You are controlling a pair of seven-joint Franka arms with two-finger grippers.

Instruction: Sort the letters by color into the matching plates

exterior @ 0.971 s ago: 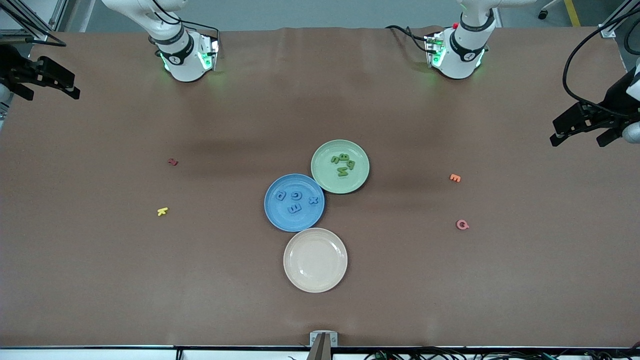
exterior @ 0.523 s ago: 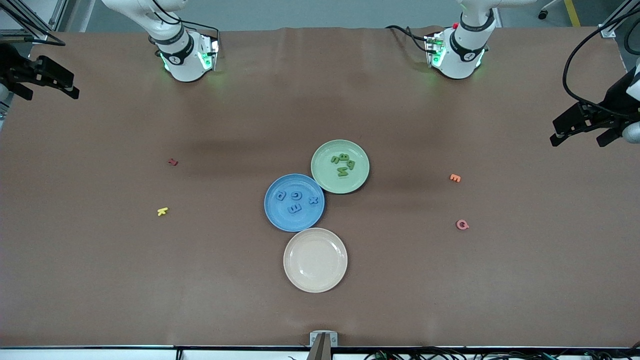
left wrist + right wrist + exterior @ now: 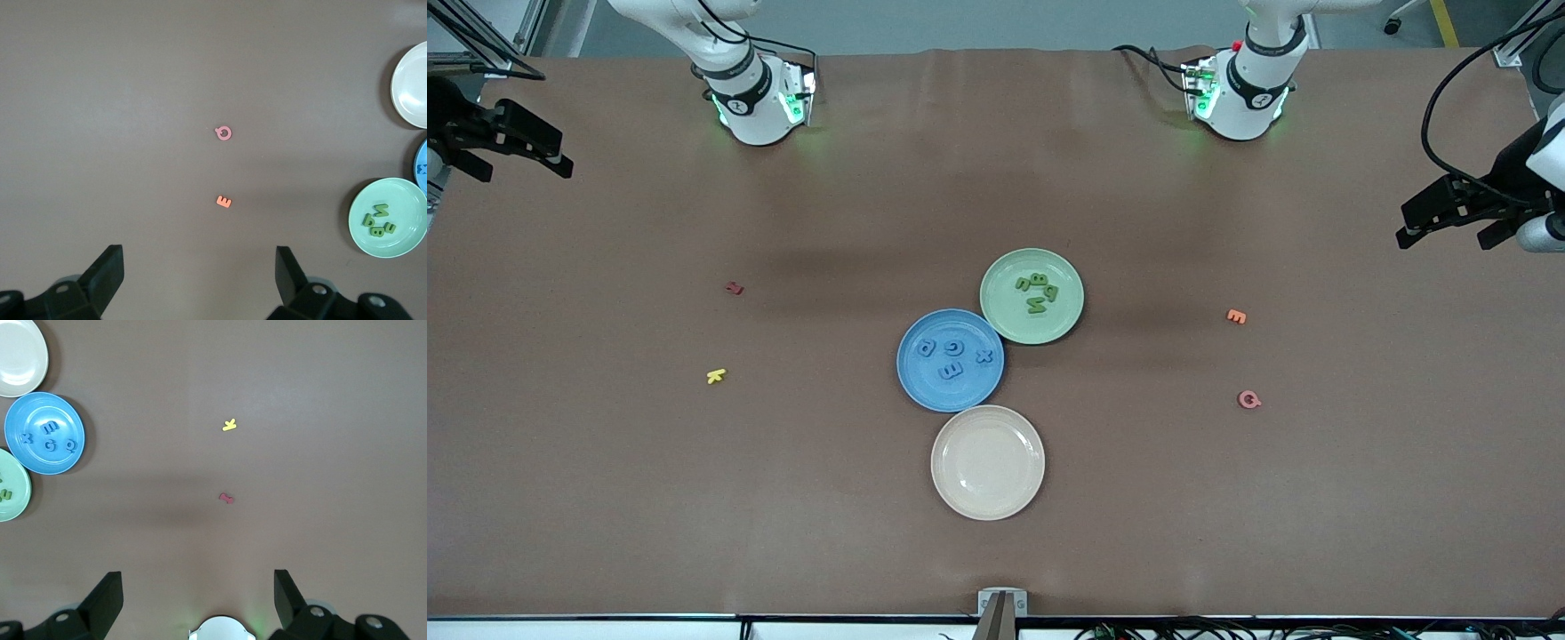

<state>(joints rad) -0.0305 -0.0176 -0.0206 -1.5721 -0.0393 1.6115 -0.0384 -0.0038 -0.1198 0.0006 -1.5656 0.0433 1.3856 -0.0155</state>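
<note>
Letters were partly in plates: four blue letters (image 3: 952,357) in the blue plate (image 3: 918,386), four green letters (image 3: 1039,292) in the green plate (image 3: 1009,324). Both plates sat mid-table, rims touching; the green one was farther from the front camera and a little toward the left arm's end. Cream plate (image 3: 987,462) sat nearest the camera, just beside the blue one. Table (image 3: 605,498) was wide open on every side of the cluster, only strays there: red letter (image 3: 735,288) and yellow letter (image 3: 716,376) toward the right arm's end, orange letter (image 3: 1236,316) and pink letter (image 3: 1249,400) toward the left arm's end. Left claw (image 3: 1449,227) was released, holding nothing, up over the table edge at its own end, well apart from the plates. Right claw (image 3: 520,156) likewise, released and up at its own edge.
</note>
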